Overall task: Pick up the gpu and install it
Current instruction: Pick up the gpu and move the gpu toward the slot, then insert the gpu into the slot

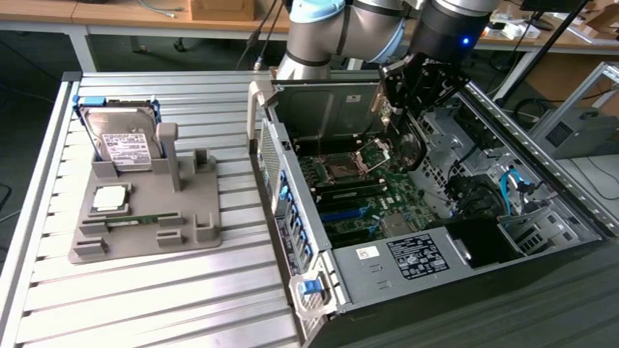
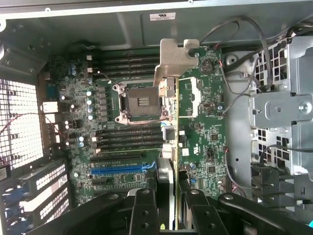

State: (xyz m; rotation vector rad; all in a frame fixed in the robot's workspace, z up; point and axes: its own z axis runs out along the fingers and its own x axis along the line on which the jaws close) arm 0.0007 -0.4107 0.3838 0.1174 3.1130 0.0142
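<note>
Clenching the gpu (image 2: 168, 105) edge-on, the gripper (image 2: 170, 198) hangs upper centre in the exterior view; it is best lowered square onto the blue slot (image 2: 122, 168).

1. The gpu (image 2: 165, 176) shows edge-on in the wrist view.
2. The end effector (image 2: 169, 193) is cut off by the picture's edge.
3. The hard drive (image 1: 121, 141) has label print too small to read.

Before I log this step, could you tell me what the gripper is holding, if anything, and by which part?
The gripper holds the gpu, pinched across its flat faces along one long edge.
</note>
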